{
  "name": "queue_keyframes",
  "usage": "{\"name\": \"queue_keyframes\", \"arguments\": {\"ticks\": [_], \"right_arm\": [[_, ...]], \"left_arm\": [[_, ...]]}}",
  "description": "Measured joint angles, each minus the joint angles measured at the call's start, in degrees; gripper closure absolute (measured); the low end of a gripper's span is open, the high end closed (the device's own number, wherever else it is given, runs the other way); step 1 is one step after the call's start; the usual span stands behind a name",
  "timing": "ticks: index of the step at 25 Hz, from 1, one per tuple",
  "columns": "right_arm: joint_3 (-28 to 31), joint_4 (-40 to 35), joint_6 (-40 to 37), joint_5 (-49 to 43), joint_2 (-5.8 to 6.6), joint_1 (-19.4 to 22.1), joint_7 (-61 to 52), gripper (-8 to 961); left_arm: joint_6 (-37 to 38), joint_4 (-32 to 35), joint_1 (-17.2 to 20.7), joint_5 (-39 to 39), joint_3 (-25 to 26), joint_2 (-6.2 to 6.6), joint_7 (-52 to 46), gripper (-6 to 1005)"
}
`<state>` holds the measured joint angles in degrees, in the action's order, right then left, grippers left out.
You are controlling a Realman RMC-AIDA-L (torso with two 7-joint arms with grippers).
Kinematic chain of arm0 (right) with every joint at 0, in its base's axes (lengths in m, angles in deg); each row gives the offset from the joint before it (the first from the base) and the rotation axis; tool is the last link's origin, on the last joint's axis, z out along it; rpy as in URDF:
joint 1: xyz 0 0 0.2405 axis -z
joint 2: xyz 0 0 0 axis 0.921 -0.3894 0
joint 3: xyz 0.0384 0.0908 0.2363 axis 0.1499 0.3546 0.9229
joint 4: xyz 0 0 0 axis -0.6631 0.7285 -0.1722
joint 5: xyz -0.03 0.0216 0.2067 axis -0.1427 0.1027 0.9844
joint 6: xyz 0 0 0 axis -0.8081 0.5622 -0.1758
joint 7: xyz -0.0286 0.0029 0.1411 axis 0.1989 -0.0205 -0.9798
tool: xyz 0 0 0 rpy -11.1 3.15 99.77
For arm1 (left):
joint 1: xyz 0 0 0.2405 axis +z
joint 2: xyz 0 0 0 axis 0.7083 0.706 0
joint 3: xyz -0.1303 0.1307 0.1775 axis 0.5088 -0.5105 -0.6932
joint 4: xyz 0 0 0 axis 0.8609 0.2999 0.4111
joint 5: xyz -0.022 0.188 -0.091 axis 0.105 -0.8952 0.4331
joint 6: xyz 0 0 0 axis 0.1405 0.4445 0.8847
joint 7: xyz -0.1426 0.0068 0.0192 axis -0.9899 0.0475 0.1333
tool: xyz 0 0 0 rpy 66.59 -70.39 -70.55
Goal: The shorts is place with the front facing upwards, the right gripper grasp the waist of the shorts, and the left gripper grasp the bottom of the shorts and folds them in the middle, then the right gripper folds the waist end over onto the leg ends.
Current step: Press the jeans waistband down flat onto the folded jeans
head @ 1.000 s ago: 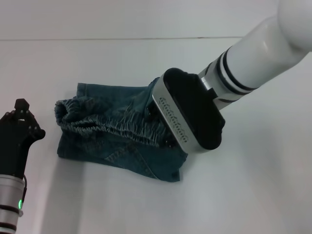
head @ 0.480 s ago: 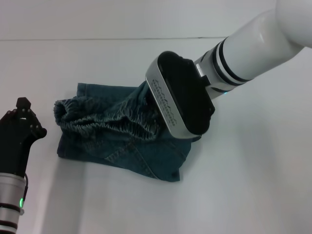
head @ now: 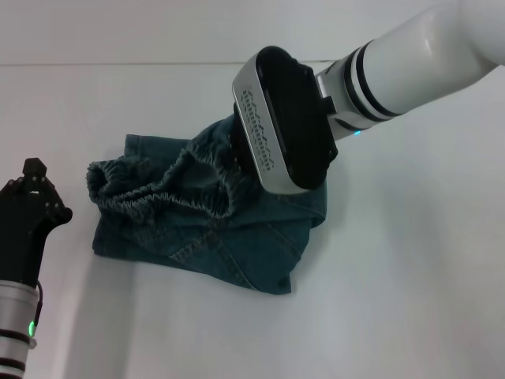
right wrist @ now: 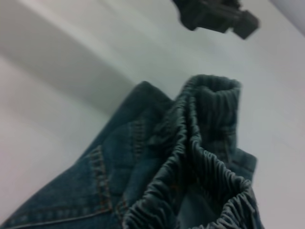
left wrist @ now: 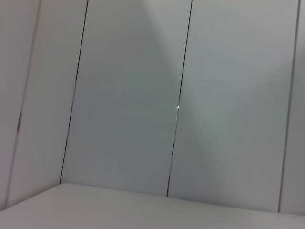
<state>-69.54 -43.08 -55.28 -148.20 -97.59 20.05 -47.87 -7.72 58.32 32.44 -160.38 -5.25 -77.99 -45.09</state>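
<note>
The right gripper has climbed and swung toward the far edge of the table since a moment ago, and the waist of the shorts has come up with it — the gathered waistband now arches higher off the denim than before. That black claw is clamped on the waist end; its fingertips are buried in the cloth under the boxy body, and the fabric is pulled up into a peak right where it meets the gripper. The white arm with its black rings reaches in from the table's far right corner.

The shorts sit around the middle of the white table, already doubled over, with the lower layer lying flat. A stitched pocket seam runs across the near side of that flat layer. From the right wrist view, the elastic band rises in ruffled folds close to the lens, with a pocket's orange stitching on the denim beside it.

The left gripper hangs off by the table's left edge, well apart from the shorts, holding nothing; its fingers are closed. It also shows up dark at the far side of the right wrist view. The left wrist view takes in only a pale panelled wall
</note>
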Motion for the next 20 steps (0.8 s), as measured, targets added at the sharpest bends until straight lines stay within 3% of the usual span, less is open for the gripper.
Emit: {"name": "queue_keyframes", "arguments": {"ticks": [20], "right_arm": [[0.9, 0.9, 7.9, 2.0, 0.00, 0.1, -3.2, 940]], "left_arm": [[0.4, 0.4, 0.3, 0.0, 0.4, 0.00, 0.0, 998]]}}
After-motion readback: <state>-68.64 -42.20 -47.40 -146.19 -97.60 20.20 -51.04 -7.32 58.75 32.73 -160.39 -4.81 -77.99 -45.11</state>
